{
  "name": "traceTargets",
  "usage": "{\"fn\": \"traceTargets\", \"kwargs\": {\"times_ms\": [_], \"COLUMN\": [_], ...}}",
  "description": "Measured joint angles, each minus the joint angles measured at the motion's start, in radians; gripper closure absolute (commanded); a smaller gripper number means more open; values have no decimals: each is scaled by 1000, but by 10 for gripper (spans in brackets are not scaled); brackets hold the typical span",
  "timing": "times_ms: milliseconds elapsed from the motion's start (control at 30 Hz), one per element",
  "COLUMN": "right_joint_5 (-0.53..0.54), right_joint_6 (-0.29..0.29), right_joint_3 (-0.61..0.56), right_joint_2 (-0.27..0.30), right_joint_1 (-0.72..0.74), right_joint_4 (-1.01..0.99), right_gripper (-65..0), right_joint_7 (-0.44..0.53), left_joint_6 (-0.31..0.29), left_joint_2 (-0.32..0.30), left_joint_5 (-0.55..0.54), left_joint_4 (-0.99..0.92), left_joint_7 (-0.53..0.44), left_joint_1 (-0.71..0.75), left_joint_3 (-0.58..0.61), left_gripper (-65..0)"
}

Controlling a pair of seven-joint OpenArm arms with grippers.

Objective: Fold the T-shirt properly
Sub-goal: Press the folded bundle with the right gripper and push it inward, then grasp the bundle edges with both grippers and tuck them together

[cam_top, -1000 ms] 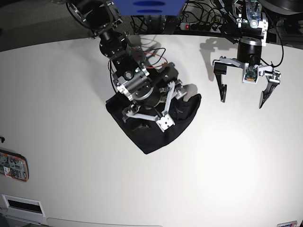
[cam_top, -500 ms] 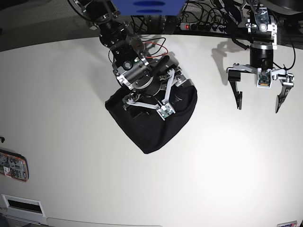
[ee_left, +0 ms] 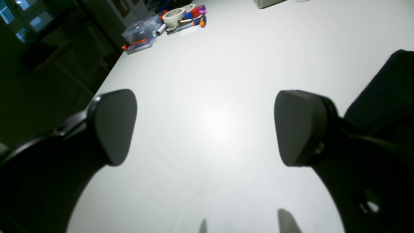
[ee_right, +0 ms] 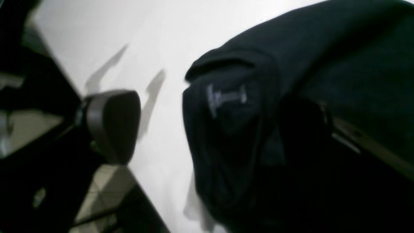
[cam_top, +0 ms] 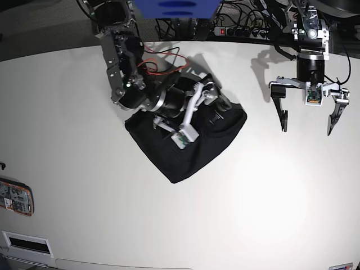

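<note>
The black T-shirt (cam_top: 194,149) lies as a folded bundle on the white table (cam_top: 84,112), left of centre. In the right wrist view the T-shirt (ee_right: 323,55) fills the right side, showing a small pale tag (ee_right: 226,96). My right gripper (cam_top: 202,117) hovers open over the shirt's upper part. Seen from its own camera, the right gripper (ee_right: 207,129) has one pad over bare table and the other over the cloth, with nothing held. My left gripper (cam_top: 306,129) hangs open above bare table to the shirt's right. From its wrist, the left gripper (ee_left: 207,129) is empty, with the T-shirt (ee_left: 388,87) at the right edge.
A power strip (cam_top: 233,31) and cables lie behind the table's far edge, beside a blue block (cam_top: 177,8). A card-like object (cam_top: 14,197) sits at the left edge. A tape roll (ee_left: 174,14) and a clear box (ee_left: 142,32) stand at one table corner.
The right arm has swung and turned over the shirt, and the bundle now spreads a little further right. The left arm withdrew to the right a second ago and is still moving slightly.
</note>
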Motion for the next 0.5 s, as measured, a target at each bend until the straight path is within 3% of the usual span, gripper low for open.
{"fn": "traceTargets", "kwargs": {"times_ms": [133, 267, 400, 500], "right_joint_5": [-41, -9, -16, -10], "right_joint_6": [-18, -9, -9, -8], "right_joint_3": [49, 84, 106, 107], "right_joint_2": [68, 37, 49, 45], "right_joint_1": [10, 76, 102, 136], "right_joint_4": [5, 35, 38, 38], "right_gripper": [-648, -648, -648, -648], "right_joint_7": [-13, 26, 1, 30], "left_joint_6": [21, -14, 8, 2], "left_joint_2": [-5, 0, 1, 2], "left_joint_5": [-2, 11, 93, 135], "left_joint_4": [-15, -37, -37, -37], "left_joint_7": [3, 37, 103, 101], "left_joint_1": [2, 16, 41, 27], "left_joint_3": [86, 291, 372, 456], "left_gripper": [-650, -650, -650, -650]}}
